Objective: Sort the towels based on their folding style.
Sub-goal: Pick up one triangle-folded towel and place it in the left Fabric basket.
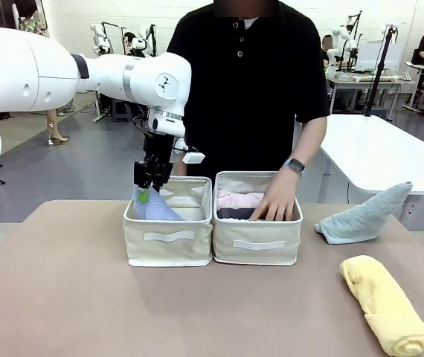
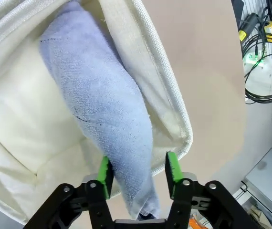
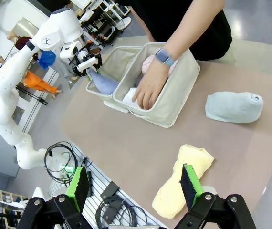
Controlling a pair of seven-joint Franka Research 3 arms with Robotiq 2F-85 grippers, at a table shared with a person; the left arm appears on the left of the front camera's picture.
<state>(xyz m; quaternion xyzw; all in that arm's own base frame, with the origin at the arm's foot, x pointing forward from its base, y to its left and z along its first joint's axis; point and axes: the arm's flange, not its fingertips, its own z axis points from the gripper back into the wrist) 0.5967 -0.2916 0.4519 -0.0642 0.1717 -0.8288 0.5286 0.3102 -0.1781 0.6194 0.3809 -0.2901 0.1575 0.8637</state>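
My left gripper (image 1: 146, 190) hangs over the left beige bin (image 1: 169, 244). In the left wrist view its jaws stand open around the upper end of the lavender-blue wedge towel (image 2: 98, 109), which lies inside that bin, with a small gap at one pad (image 2: 173, 167). The right bin (image 1: 257, 245) holds the pink roll (image 1: 238, 198) and the dark grey roll (image 1: 233, 213); a person's hand (image 1: 275, 204) presses in there on a white towel (image 3: 128, 97). The pale teal wedge (image 1: 364, 216) and the yellow roll (image 1: 383, 301) lie on the table at the right. My right gripper (image 3: 135, 185) is open above the yellow roll (image 3: 181, 183).
The brown table (image 1: 63, 297) has bare room in front of the bins and at the left. The person stands at the far edge behind the bins. A white table (image 1: 390, 149) stands beyond at the right.
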